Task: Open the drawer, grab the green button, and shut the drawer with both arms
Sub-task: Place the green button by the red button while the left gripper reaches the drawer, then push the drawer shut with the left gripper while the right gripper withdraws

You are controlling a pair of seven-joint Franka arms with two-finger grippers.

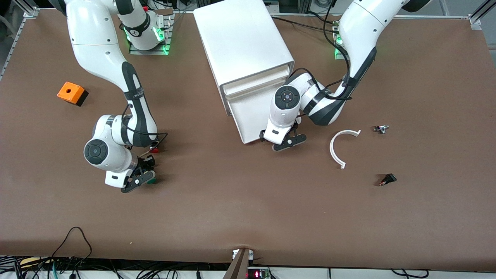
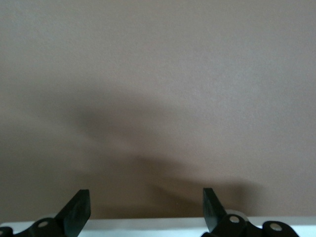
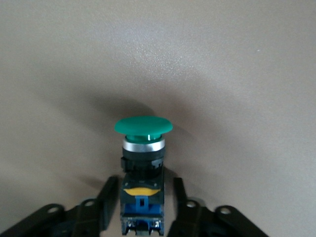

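You have the brown table point(image 1: 248, 217) with the big white cabinet point(image 1: 244, 42) standing at its middle, close to the robots' bases. The cabinet's bottom drawer point(image 1: 252, 112) is pulled out toward the front camera; the two drawers above it sit closed.

Your left arm point(image 1: 356, 42) reaches down beside the cabinet. The left gripper point(image 1: 288, 142) point(image 2: 145, 207) is at the drawer's front corner, on the left arm's side, with its fingers point(image 2: 79, 210) spread wide and nothing between them.

Your right arm point(image 1: 97, 42) bends down to the table toward its own end. The right gripper point(image 1: 141, 180) point(image 3: 143, 202) is low at the table surface. Its fingers point(image 3: 109, 200) stand parted, one on each side of the button's body and not clamped on it.

A white curved strip point(image 1: 336, 149) lies on the table toward the left arm's end. An orange box point(image 1: 71, 93) sits toward the right arm's end.

The green button point(image 1: 152, 180) point(image 3: 143, 126) lies on the table between the right gripper's fingers, cap pointing away from the wrist. It is well apart from the drawer and nearer to the front camera than the orange box.

A red-capped piece point(image 1: 155, 148) shows just beside the right arm. A small metal part point(image 1: 381, 129) and a small black part point(image 1: 388, 179) lie near the curved strip.
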